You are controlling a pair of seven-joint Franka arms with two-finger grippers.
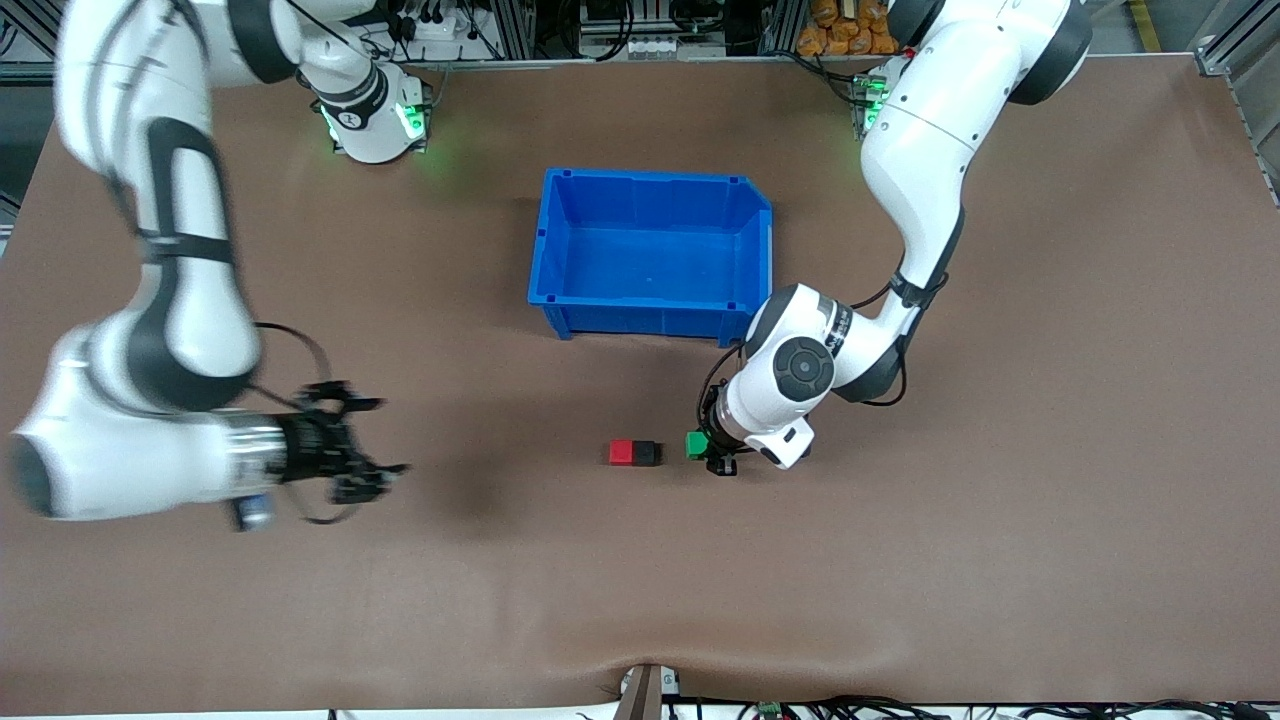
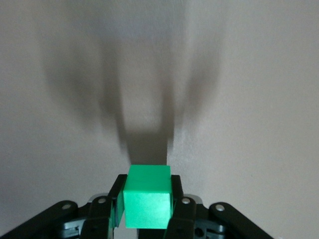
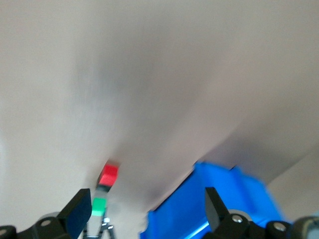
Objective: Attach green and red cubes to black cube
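Observation:
The red cube (image 1: pixel 622 452) and the black cube (image 1: pixel 646 453) sit side by side, touching, on the brown table; both also show in the right wrist view, the red cube (image 3: pixel 108 174) and the black cube (image 3: pixel 102 189). My left gripper (image 1: pixel 712 452) is shut on the green cube (image 1: pixel 697 444), low over the table, a short gap from the black cube toward the left arm's end. In the left wrist view the green cube (image 2: pixel 147 196) sits between the fingers of the left gripper (image 2: pixel 147 201). My right gripper (image 1: pixel 385 437) is open and empty, over the table toward the right arm's end.
A blue bin (image 1: pixel 650 312) stands empty, farther from the front camera than the cubes; it also shows in the right wrist view (image 3: pixel 214 209). The left arm's wrist hangs beside the bin's corner.

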